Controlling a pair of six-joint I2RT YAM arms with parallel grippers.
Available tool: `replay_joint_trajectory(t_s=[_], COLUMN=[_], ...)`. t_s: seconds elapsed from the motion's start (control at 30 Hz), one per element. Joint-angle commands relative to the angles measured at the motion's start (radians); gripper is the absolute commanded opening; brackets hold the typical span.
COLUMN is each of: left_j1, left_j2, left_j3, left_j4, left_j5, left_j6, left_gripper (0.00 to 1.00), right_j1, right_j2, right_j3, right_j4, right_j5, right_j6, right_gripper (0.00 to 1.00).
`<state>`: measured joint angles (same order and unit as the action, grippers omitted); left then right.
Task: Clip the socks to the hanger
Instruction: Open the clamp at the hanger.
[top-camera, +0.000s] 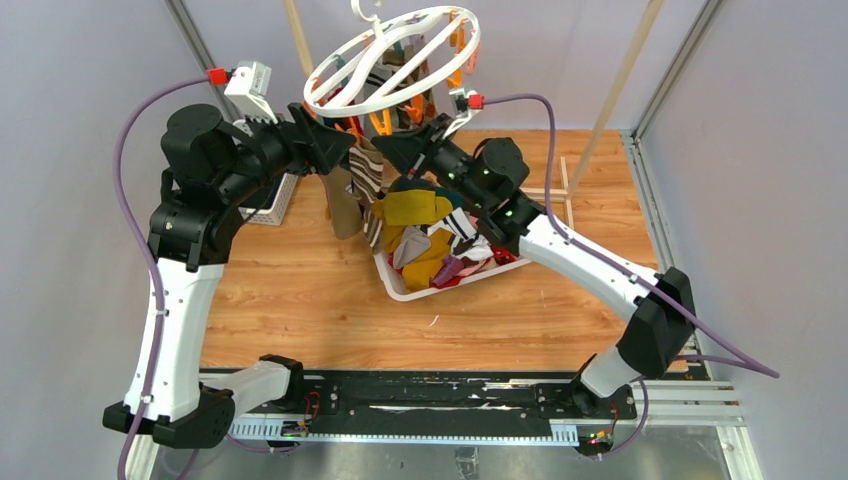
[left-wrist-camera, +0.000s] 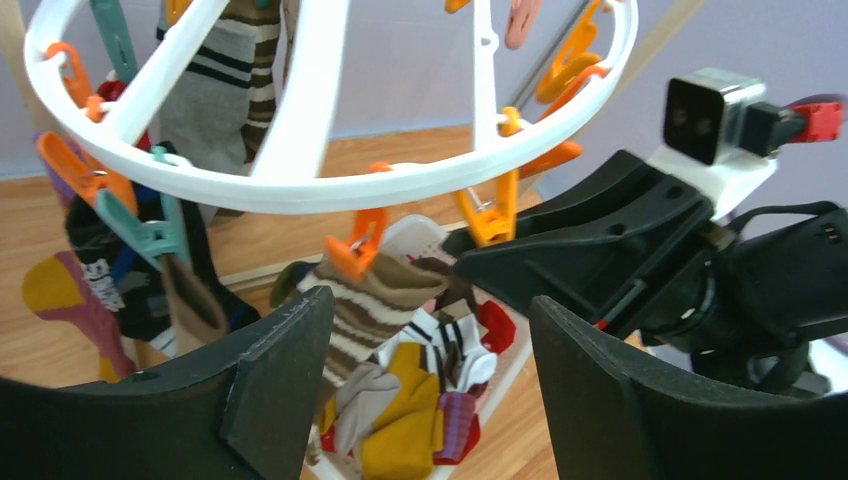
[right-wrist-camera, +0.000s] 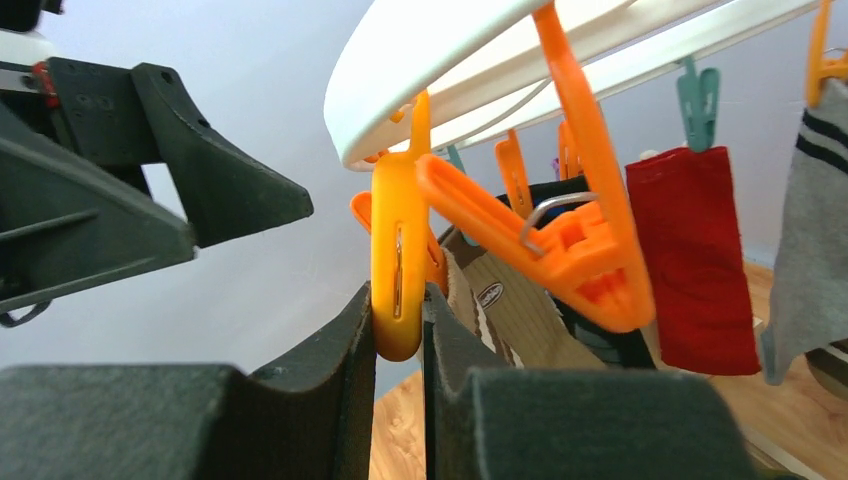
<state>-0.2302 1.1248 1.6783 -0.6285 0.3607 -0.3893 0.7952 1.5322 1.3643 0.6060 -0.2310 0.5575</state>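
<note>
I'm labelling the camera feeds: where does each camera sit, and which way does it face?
Top external: above and behind the robot, looking down on the table, both arms and the hanger.
Left wrist: behind the open left gripper, facing up at the hanger rim and a striped sock.
Right wrist: behind the right gripper, facing up at the orange clip it pinches.
Shared: all show the hanger; each wrist view shows the other gripper.

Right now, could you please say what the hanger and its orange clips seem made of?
The hanger: apparently smooth, slightly glossy white plastic, with moulded spokes. Its orange clips: likely plastic too, smooth and uniform in colour, with a metal wire spring showing on one.
</note>
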Motion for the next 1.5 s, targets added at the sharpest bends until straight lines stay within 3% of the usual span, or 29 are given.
replay_joint_trajectory(t_s=[0.0,0.2,0.4,0.87,1.47], left_j1=[0.006,0.006,0.006,0.008,0.028], left_j2=[0.000,0.033,0.073,0.134,0.137], left_j3=[0.039,0.041,0.039,0.032,0.012], left_j4=[0.031,0.077,0.130,0.166,0.188], left_j5=[0.064,0.115,0.101,0.042,-0.045], left_j6=[-0.074,-0.144,-0.184,-0.237,-0.221], left_gripper=[0.78,0.87,0.88,0.71,0.56], right_j1=[0.071,0.132,0.158,0.165,0.187], right_j2=[0.064,0.118,0.139,0.159,0.196], right_j3=[0.094,0.175,0.204,0.227,0.282], right_j4=[-0.072,-0.101,-0.111,-0.127,-0.172], right_j5=[0.079,0.157,0.185,0.174,0.165], right_j6=[-0.065,-0.095,-0.117,-0.144,-0.178], right_gripper=[0.00,0.00,0.00,0.00,0.00])
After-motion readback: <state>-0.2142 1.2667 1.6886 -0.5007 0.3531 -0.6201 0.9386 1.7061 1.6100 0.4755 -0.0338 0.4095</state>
